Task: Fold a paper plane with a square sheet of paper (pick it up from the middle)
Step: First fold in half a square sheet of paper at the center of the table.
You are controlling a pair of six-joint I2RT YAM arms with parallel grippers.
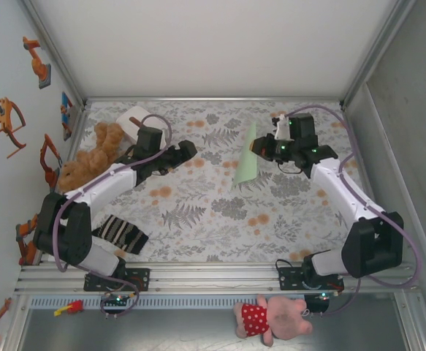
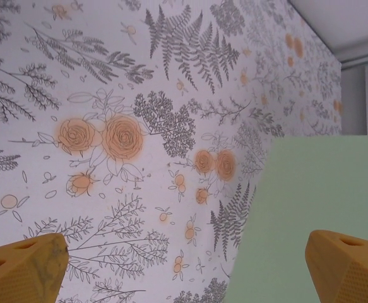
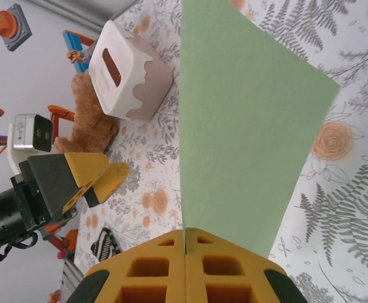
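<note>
paper (image 3: 240, 126) pinched in right hand (image 3: 185, 235), left hand (image 2: 185, 252) spread

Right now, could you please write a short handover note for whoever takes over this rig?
Grippers: the left gripper is open and empty, just left of the paper. The right gripper is shut on the edge of the square sheet of paper.
Paper: it is raised on edge over the middle of the table. Whether its lower end touches the table cannot be told.
Done: the sheet is picked up.
Left: all the folding, since no plane shape shows yet.
</note>
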